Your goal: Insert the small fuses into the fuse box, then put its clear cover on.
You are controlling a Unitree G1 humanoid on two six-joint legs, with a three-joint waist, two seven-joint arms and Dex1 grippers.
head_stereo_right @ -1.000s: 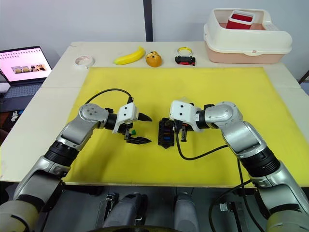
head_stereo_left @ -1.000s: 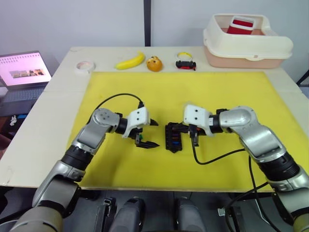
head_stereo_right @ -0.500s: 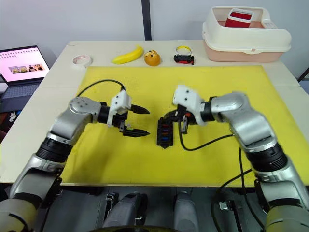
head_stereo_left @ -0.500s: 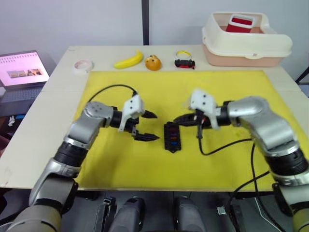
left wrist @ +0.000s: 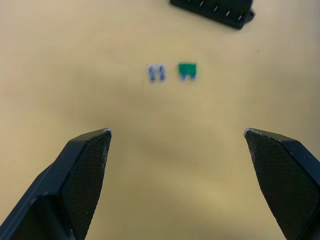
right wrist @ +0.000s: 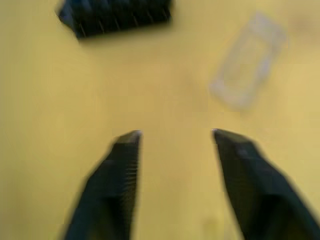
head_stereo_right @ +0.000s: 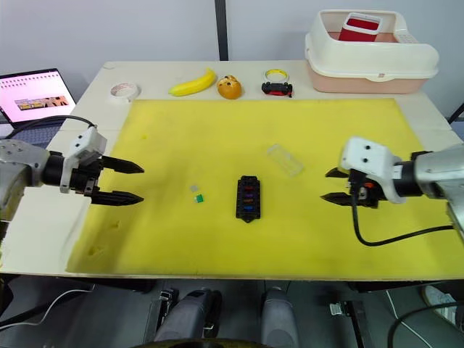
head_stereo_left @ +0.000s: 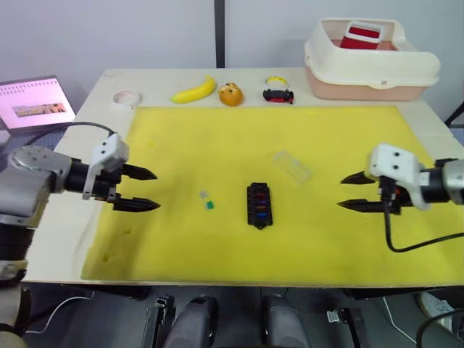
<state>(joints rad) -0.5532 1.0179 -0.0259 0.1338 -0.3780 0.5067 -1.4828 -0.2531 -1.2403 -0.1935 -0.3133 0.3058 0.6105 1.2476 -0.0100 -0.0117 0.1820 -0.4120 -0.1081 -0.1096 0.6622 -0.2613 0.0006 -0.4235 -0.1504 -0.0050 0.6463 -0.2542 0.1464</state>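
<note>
Black fuse box (head_stereo_left: 259, 205) midway between both parted jaws.

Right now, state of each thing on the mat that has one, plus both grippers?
fuse box: flat on the yellow mat, uncovered, some coloured fuses seated in its slots.
clear cover: off the box, lying on the mat beyond it.
green fuse: loose on the mat, not inserted.
grey fuse: loose beside the green one, not inserted.
left gripper: open, empty, apart from the box.
right gripper: open, empty, apart from the box.
</note>
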